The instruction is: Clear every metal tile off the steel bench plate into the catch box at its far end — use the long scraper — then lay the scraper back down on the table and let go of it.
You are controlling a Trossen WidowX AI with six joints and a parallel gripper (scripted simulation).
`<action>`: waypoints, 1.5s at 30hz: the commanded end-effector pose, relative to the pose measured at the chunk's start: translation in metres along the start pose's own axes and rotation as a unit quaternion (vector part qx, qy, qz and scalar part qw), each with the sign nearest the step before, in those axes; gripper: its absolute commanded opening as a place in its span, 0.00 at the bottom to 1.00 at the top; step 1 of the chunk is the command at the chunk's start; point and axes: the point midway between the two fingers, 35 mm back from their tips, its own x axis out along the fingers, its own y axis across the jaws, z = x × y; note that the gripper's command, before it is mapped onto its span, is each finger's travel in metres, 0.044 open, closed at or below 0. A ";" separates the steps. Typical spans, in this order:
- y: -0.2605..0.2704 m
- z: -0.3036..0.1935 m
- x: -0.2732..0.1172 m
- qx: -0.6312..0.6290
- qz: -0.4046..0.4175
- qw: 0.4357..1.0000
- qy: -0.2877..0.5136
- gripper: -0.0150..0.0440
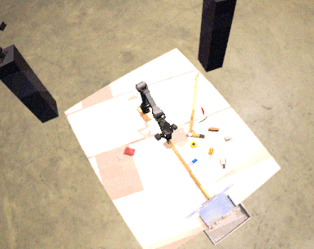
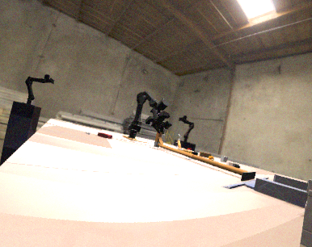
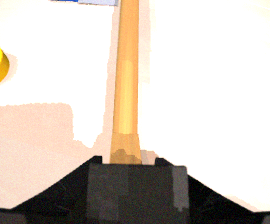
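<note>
Pincer (image 1: pixel 167 139) (image 2: pixel 158 131) (image 3: pixel 126 161) clamped on scraper (image 1: pixel 189 170) (image 2: pixel 201 156) (image 3: pixel 127 75); far end might swing and snag plate (image 1: pixel 217 210) edge beyond pincer if handle twists in grip.

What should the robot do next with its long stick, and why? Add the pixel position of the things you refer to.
Probably lower the scraper (image 1: pixel 190 171) (image 2: pixel 205 158) (image 3: pixel 128 75) to the table and then let go: the end effector (image 1: pixel 168 140) (image 2: pixel 158 132) grips it, its head sits at the plate's (image 1: pixel 216 209) near edge, and tiles (image 1: pixel 223 217) lie in the box (image 1: pixel 227 237) (image 2: pixel 280 193).

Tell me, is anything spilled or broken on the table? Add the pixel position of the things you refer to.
Nothing looks spilled or broken. The tape (image 1: pixel 194 141) (image 3: pixel 2 72) and the red block (image 1: pixel 129 151) (image 2: pixel 105 136) just lie on the table (image 1: pixel 113 134) (image 2: pixel 124 194). Small bits are too blurry to check.
</note>
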 end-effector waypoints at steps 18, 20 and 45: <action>0.002 -0.022 -0.014 -0.001 0.002 1.000 -0.010 0.25; 0.002 -0.022 -0.013 -0.001 0.001 1.000 -0.008 0.25; 0.001 -0.025 -0.010 -0.001 0.001 1.000 -0.001 0.25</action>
